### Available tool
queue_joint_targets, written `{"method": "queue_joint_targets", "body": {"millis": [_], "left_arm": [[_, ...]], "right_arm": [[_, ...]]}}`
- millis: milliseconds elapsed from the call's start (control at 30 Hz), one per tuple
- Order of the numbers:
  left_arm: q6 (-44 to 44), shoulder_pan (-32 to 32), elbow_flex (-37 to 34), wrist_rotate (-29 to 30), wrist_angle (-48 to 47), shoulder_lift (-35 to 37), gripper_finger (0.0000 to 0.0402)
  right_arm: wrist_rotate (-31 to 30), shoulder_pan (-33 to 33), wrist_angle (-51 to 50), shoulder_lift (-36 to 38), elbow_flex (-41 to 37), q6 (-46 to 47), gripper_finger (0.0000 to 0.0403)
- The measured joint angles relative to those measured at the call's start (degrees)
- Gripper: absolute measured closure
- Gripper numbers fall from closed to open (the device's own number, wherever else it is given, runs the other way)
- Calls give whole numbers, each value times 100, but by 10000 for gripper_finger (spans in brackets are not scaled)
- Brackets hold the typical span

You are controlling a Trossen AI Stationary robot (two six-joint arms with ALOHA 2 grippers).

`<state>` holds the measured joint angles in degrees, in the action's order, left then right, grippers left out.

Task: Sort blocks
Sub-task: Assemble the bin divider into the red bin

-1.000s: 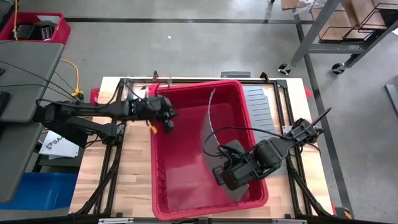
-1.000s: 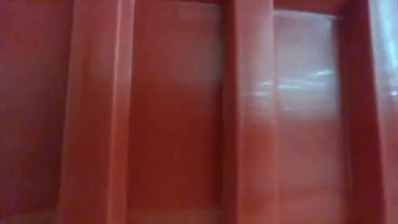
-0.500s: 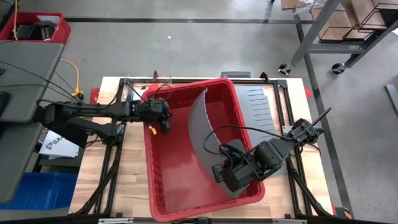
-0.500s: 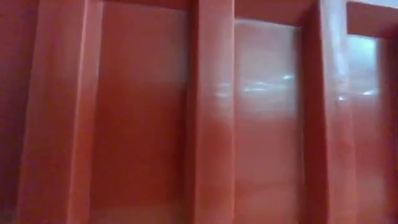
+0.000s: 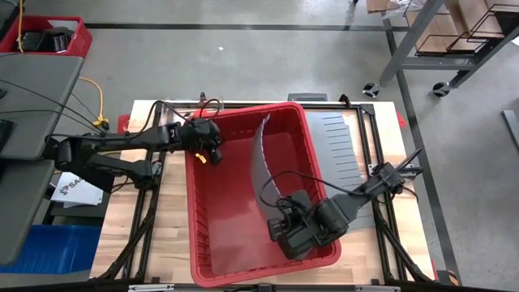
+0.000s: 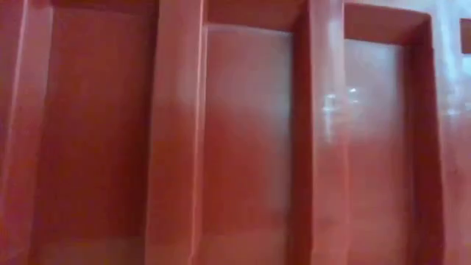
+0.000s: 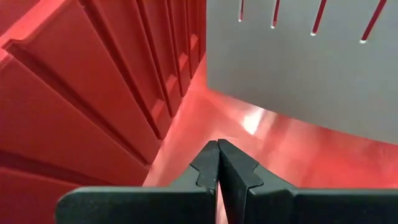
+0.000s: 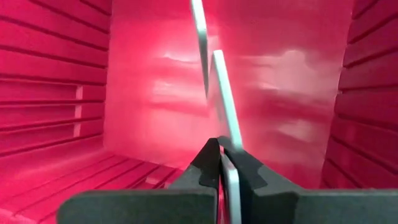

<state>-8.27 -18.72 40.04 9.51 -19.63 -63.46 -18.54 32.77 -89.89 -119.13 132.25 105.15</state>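
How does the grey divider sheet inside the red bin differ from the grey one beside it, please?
The grey slotted plastic divider sheet inside the large red plastic bin stands on edge, bowed; the grey sheet beside the bin lies flat on the table. The right end effector is shut on the first, not the second. Both are slotted.

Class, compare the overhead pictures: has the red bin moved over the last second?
Yes. The red bin has slid toward the left arm's side of the wooden table, covering more of it, and has turned slightly.
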Motion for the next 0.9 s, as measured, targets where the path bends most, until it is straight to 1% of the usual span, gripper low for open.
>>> {"method": "queue_joint_targets", "body": {"millis": [367, 500, 633, 733, 800, 900], "left_arm": [[46, -79, 3, 3, 12, 0, 402], [189, -90, 3, 6, 19, 2, 402], [344, -92, 6, 23, 23, 2, 402], [393, -94, 8, 40, 14, 2, 402], [395, -94, 8, 41, 3, 2, 402], [403, -94, 8, 3, 7, 2, 401]], "right_arm": [[67, 0, -28, -394, 4, 757, 403], [274, 24, 10, -598, -2, 1034, 403], [517, 24, 155, -763, 0, 1097, 403], [549, 29, 395, -867, -2, 1107, 401], [550, 29, 483, -867, -2, 1121, 392], [520, 29, 476, -851, -2, 1121, 363]]}}
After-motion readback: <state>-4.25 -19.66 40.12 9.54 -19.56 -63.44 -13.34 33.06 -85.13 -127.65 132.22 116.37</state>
